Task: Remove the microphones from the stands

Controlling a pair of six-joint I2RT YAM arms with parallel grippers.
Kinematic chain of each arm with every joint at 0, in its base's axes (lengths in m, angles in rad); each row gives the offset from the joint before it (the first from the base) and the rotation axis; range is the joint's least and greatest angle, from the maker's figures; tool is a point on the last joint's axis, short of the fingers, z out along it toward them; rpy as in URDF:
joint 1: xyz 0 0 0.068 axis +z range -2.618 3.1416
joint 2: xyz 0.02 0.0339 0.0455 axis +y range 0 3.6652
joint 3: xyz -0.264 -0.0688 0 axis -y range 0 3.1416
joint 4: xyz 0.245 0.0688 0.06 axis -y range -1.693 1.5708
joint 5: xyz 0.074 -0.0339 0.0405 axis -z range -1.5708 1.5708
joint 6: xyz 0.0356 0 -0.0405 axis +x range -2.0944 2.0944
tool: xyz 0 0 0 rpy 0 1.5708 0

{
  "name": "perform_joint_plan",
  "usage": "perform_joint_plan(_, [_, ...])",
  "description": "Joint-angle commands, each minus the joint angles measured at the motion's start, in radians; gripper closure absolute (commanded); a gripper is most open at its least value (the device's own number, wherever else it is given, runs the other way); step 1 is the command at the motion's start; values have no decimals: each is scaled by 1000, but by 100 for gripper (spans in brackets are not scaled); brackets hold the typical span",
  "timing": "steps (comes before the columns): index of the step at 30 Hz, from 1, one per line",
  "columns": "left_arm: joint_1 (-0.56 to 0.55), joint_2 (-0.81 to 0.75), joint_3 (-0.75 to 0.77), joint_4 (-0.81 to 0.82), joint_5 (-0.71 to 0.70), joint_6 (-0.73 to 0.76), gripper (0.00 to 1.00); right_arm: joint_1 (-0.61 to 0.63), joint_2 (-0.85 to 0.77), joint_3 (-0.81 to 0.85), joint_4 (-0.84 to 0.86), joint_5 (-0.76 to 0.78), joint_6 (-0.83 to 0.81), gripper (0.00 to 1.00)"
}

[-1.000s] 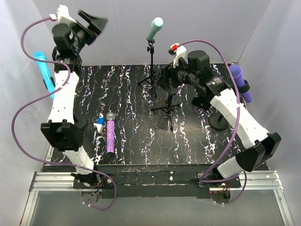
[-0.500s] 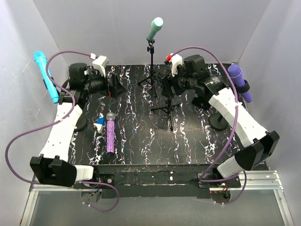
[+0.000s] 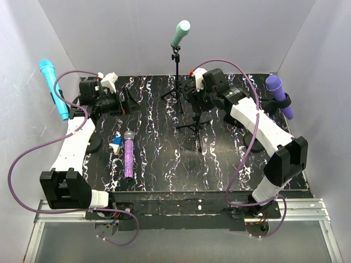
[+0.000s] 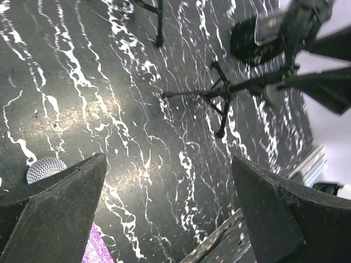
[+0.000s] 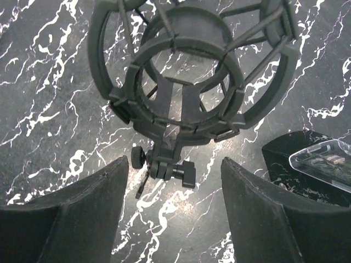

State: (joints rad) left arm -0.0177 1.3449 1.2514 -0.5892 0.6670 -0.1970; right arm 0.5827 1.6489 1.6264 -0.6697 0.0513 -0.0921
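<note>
A glitter-purple microphone [image 3: 128, 156] lies flat on the marbled surface [image 3: 164, 164] nearest the arm bases. Its mesh head points away from them, and a small white-and-blue object [image 3: 115, 146] sits just beside the head.

Further in, the left end effector [image 3: 131, 101] hangs above the surface with its fingers spread wide, holding and touching nothing. The right end effector [image 5: 174, 160] is also well open. It has a finger on either side of the empty-looking shock mount [image 5: 164, 123] on the short tripod stand [image 3: 197, 129], apart from it. The surface shows through the mount's rings, but the top of the mount is cut off in the wrist view.

A blue microphone [image 3: 54, 87] on the left and a purple microphone [image 3: 279, 96] on the right each sit tilted in a clip, with the arms partly hiding their stands. Farthest back, a teal microphone [image 3: 180, 34] sits in the clip of the tall stand [image 3: 176, 76].
</note>
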Motion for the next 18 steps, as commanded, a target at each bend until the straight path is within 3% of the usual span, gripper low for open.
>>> perform_joint_plan(1, [65,19,2,97,48,-162,2,-3,28,-6,102,36,72,28])
perform_joint_plan(12, [87,7,8,97,48,-154,2,-7,37,-69,159,55,121,51])
perform_joint_plan(18, [88,-16,8,74,48,-142,2,-41,32,-91,254,137,109,78])
